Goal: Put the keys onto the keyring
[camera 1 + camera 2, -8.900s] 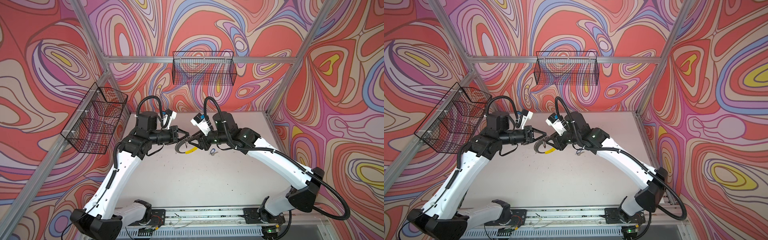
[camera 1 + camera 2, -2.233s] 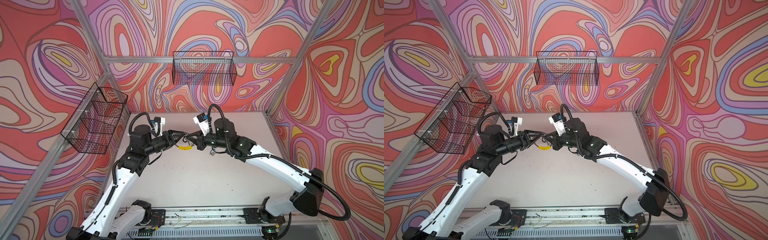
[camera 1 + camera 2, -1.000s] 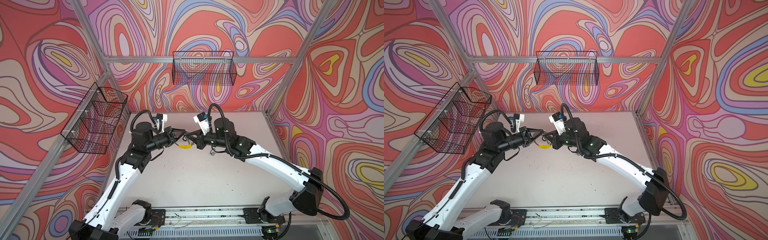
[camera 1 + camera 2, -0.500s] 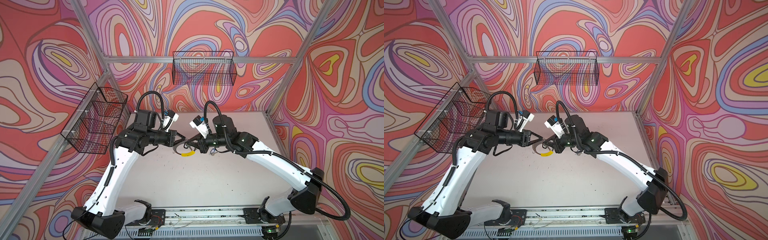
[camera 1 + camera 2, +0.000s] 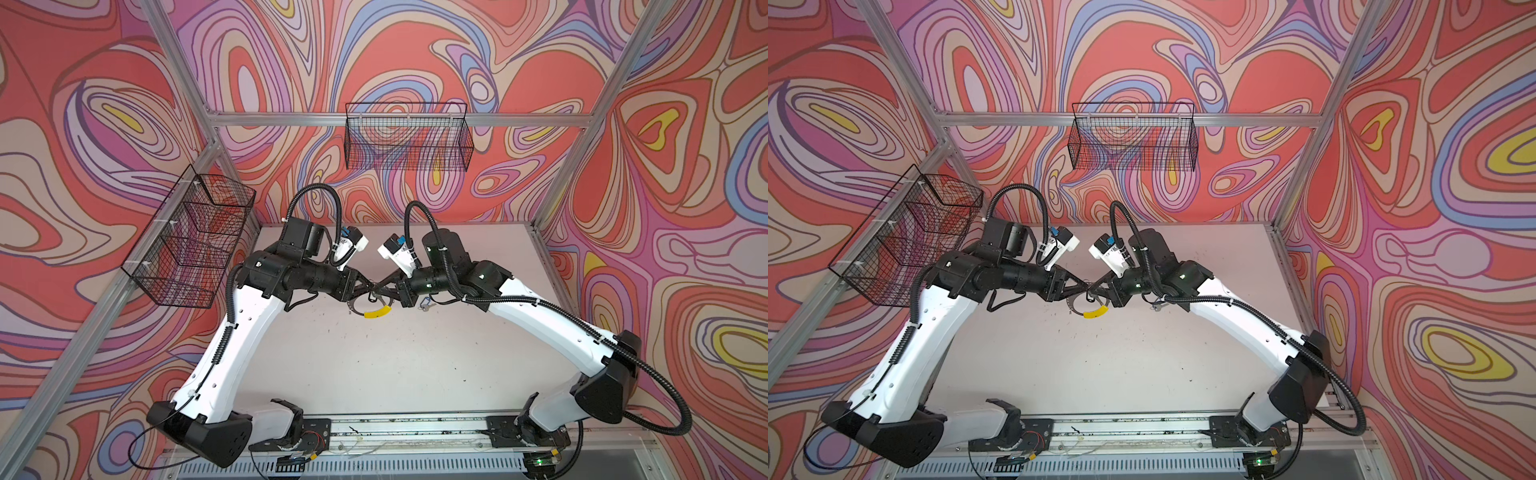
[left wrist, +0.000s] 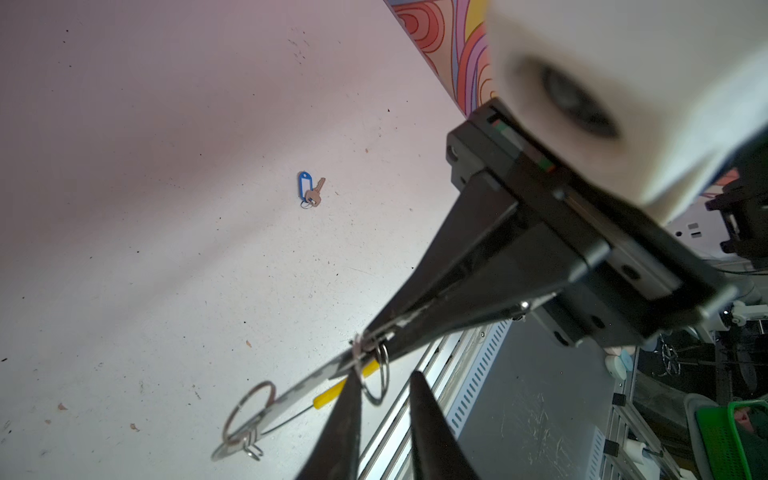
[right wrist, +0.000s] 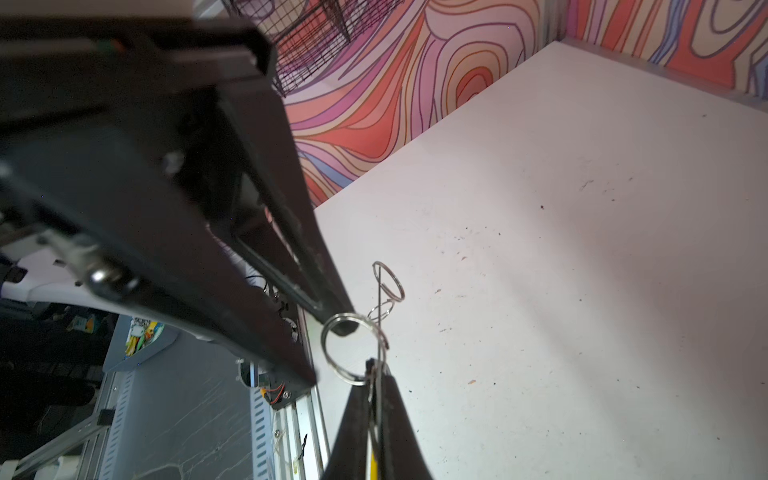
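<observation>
R gripper point(image 7: 376, 368) clenched thin grey perforated metal keyring w/ yellow segment point(image 6: 289, 398); L gripper point(image 6: 384, 374) stood parted, empty. Risk: pinched keyring might've swivelled, blocking blue-tagged silver key point(image 6: 310, 192).

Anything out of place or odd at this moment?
One thing stands out. The small silver key with a blue oval tag lies loose on the white table. It is well apart from the grey perforated metal hoop with a yellow segment, which the right gripper clamps. This key is not yet threaded on.
</observation>
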`<state>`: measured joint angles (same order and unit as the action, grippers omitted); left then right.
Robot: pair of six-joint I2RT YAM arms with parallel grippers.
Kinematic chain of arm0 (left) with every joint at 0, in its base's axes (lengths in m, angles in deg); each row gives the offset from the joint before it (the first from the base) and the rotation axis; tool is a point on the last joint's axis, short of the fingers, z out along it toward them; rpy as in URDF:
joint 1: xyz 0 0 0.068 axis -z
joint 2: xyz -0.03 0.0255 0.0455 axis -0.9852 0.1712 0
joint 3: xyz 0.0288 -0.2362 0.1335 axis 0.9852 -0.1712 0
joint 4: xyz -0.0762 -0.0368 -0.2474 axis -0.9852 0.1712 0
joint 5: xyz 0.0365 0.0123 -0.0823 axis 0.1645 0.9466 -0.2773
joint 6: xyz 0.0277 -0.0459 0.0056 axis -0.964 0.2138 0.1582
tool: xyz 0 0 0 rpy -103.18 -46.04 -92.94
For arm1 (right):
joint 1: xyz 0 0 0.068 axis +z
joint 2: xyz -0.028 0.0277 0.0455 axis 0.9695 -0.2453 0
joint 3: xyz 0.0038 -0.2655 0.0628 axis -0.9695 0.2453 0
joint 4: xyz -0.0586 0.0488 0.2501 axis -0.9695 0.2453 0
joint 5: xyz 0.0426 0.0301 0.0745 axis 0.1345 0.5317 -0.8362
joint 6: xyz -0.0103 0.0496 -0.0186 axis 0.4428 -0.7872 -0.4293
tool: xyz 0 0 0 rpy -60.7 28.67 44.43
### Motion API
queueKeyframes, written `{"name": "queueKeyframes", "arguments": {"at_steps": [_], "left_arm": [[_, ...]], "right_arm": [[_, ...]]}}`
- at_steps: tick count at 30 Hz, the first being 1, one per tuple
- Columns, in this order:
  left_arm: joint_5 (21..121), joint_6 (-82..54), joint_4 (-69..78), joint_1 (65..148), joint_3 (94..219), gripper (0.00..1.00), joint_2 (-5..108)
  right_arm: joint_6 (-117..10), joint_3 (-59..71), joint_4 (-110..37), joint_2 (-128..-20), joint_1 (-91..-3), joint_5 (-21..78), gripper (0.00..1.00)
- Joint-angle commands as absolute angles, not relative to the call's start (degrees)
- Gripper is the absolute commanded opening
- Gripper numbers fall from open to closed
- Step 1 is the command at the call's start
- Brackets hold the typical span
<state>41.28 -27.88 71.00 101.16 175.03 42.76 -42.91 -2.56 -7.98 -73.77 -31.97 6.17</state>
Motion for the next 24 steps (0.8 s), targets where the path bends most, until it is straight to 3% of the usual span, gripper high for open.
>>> {"name": "queueKeyframes", "arguments": {"at_steps": [1, 6, 12, 24], "left_arm": [[37.8, -21.0, 63.5, 100.5, 170.9, 0.47, 38.3], [38.1, -5.8, 48.6, 99.2, 161.8, 0.54, 33.2], [43.2, 13.2, 33.9, 99.1, 151.3, 0.51, 28.6], [42.6, 23.8, 21.5, 99.1, 144.4, 0.45, 27.4]], "right_arm": [[-45.0, -0.1, -13.6, -71.8, -32.6, 6.5, 0.00], [-48.4, 3.6, -19.2, -70.6, -32.6, 5.7, 0.00], [-50.9, 6.3, -24.4, -69.2, -32.6, 6.4, 0.00], [-54.2, 9.3, -31.1, -68.4, -32.6, 9.5, 0.00]]}}
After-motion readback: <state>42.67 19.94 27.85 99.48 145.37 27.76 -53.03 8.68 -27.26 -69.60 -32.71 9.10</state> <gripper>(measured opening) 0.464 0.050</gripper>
